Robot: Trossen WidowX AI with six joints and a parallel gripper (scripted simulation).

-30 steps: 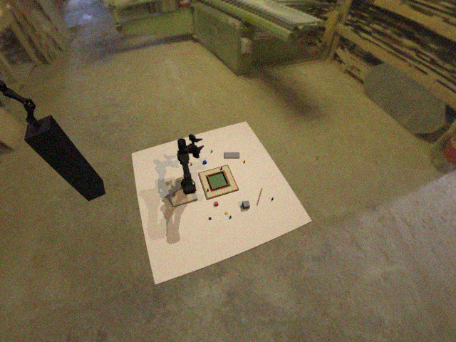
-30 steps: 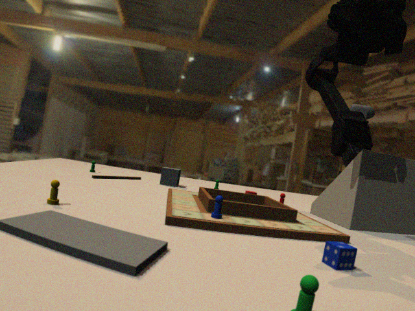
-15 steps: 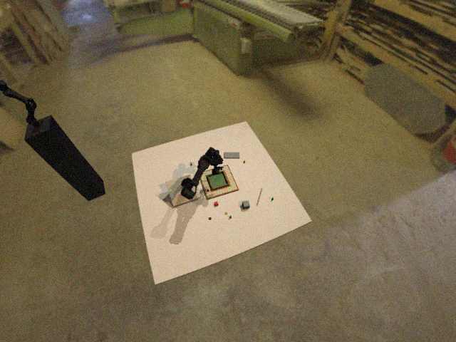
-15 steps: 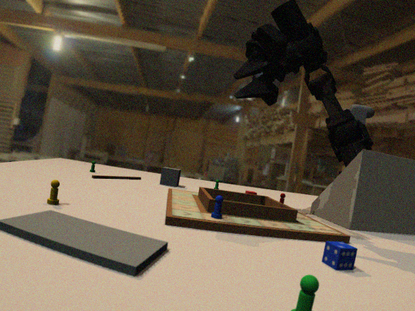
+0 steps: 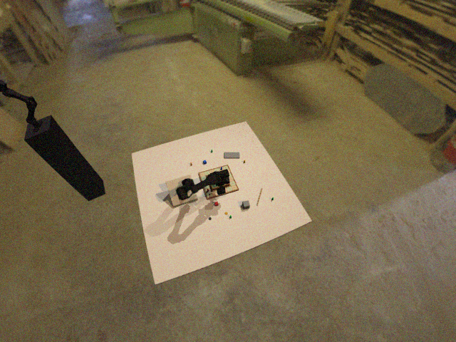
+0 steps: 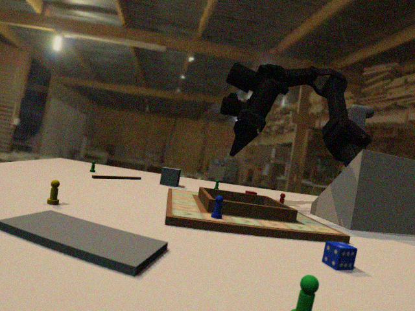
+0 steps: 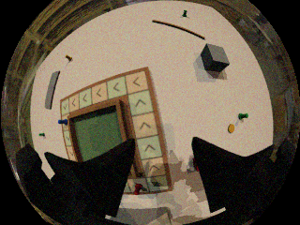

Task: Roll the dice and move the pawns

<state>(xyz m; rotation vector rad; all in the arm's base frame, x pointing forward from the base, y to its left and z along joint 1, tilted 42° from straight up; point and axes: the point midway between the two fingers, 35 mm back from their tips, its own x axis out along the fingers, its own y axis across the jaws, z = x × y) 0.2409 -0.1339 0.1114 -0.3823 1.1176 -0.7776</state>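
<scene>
My gripper [image 6: 231, 154] [image 7: 164, 142] is open and empty, pointing down above the board's near side. The red die [image 5: 216, 203] [image 6: 251, 192] lies on the table beside the board [image 6: 187, 202] [image 7: 142, 105]; in the wrist view the right finger mostly hides it. The blue die [image 5: 204, 162] [image 6: 339, 256] lies on the table on the board's other side, outside the wrist view. The tray [image 6: 258, 208] [image 7: 123, 117] sits mid-board, its visible green floor bare. The blue pawn [image 5: 221, 168] [image 6: 216, 207] [image 7: 63, 122] stands on the track. The red pawn [image 6: 282, 197] [image 7: 138, 188] stands near a board corner.
A grey block [image 5: 245, 204] [image 7: 215, 57], a thin stick [image 5: 259, 197] [image 7: 178, 28], a grey slab [image 5: 231, 155] [image 6: 83, 239], a yellow pawn [image 6: 53, 192] [image 7: 68, 58], an orange disc [image 5: 226, 213] [image 7: 231, 127] and several green pawns surround the board. A grey wedge-sided base [image 6: 382, 197] stands beside it.
</scene>
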